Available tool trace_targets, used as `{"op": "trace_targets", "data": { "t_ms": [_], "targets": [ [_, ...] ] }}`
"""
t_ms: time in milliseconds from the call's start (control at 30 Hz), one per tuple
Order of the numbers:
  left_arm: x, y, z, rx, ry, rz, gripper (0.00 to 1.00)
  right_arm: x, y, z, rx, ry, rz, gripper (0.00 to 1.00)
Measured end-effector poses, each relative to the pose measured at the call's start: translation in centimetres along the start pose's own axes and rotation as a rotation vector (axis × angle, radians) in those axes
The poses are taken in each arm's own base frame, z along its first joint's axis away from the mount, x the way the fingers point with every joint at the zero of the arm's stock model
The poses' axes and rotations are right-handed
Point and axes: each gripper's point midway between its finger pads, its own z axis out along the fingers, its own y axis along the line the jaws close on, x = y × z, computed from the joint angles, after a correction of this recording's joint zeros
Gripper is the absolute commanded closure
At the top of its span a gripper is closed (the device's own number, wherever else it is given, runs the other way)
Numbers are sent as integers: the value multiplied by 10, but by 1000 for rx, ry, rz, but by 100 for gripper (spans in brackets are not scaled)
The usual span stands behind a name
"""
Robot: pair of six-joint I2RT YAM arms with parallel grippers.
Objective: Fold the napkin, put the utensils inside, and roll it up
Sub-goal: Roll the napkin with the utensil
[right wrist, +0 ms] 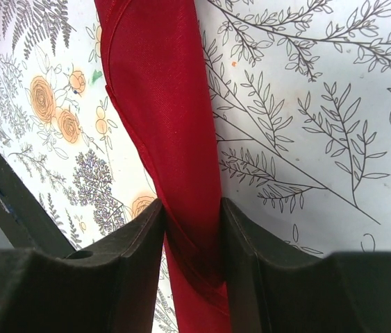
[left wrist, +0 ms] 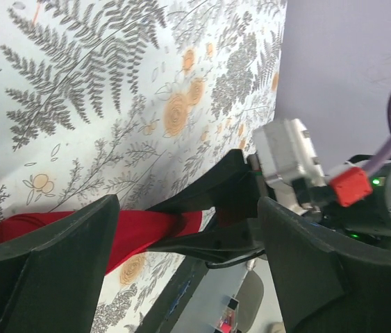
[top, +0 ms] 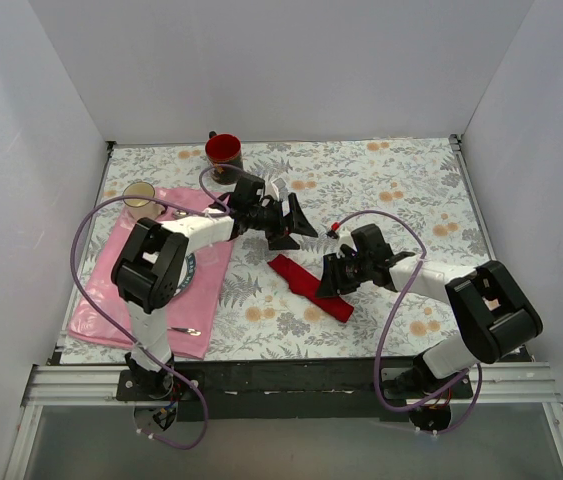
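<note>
Rolled napkin [right wrist: 160, 104] pinched between right fingers [right wrist: 129, 253], toward counter's [top: 411, 190] near edge; left fingers [left wrist: 49, 263] spread wide, empty. Risk — roll loosened or dragged askew if tugged one-handed.

Two robot arms [top: 151, 265]. One red napkin [top: 309, 287] at centre. One pink placemat [top: 206, 300] at left, holding one plate [top: 190, 272] and two silver utensils [top: 186, 330]. Two cups at upper left: one red cup [top: 224, 150], one pale cup [top: 141, 197].

From here I see plain white walls [top: 261, 60] rising beyond the left gripper [top: 299, 235] and right gripper [top: 327, 282]. Beneath both lies a floral-print tablecloth [top: 401, 190], evenly lit.
</note>
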Motion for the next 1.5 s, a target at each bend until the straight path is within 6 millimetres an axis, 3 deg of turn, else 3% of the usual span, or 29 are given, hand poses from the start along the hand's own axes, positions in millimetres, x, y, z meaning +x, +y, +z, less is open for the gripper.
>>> {"op": "trace_targets", "data": {
  "t_ms": [233,467,767,900,1200,1500],
  "targets": [
    [-5,-24,-16,21,-24,44,19,0,4,-2,-12,-14,-11,41],
    [1,-20,-23,6,-17,43,19,4,4,-7,2,-1,-16,40],
    [6,-13,-30,-11,-13,31,19,7,4,-6,-15,-39,-42,45],
    [12,-15,-34,6,-8,27,20,9,4,-6,-11,-57,-57,54],
    [31,-1,-33,5,32,-37,20,13,4,-2,18,-112,-83,63],
    [28,-11,-37,28,21,-18,20,13,15,1,99,-152,-150,36]
  ]
}}
